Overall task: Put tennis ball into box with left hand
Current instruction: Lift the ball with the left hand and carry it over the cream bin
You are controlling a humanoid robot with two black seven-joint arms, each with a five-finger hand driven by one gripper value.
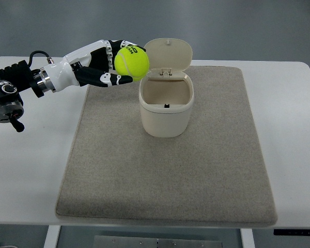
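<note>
Left arm cut off at the frame's left edge. Left hand (106,64): fingers wrapped around tennis ball (131,62), part of its print hidden, held raised just left of the box (166,106). Box: cream, upright, lid hinged open toward the far side, interior in view. Surface: grey mat (170,170) on white table (31,170); grey floor beyond.
</note>
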